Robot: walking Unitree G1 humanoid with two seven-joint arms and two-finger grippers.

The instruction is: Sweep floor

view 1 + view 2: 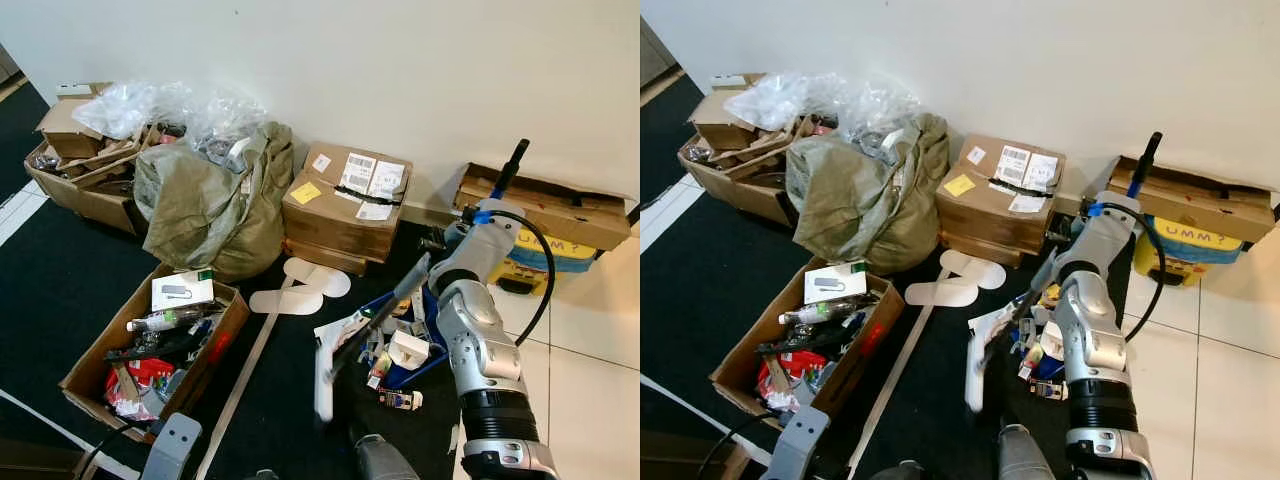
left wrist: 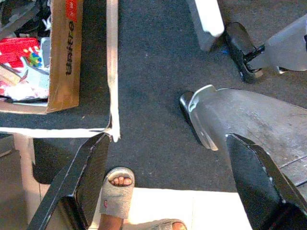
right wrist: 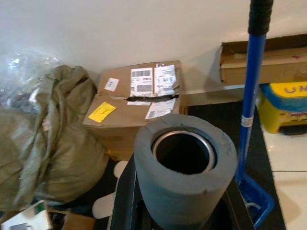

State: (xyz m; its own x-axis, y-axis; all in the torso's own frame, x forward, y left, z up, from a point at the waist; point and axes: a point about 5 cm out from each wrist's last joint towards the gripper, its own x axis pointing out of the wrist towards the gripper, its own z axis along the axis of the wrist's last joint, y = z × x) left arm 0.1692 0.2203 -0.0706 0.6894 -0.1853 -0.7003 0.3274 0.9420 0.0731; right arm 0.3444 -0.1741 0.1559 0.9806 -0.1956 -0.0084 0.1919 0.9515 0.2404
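The right end effector (image 3: 184, 211) grips a grey broom handle (image 3: 184, 167) (dustpan (image 1: 405, 335) just beside); the left end effector (image 2: 177, 187) hangs spread.

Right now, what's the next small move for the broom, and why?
Probably sweep the broom head rightward toward the blue dustpan. The right gripper is shut on the broom handle, the head rests on carpet left of the pan, and a small bottle lies just outside it. The left gripper hangs idle.
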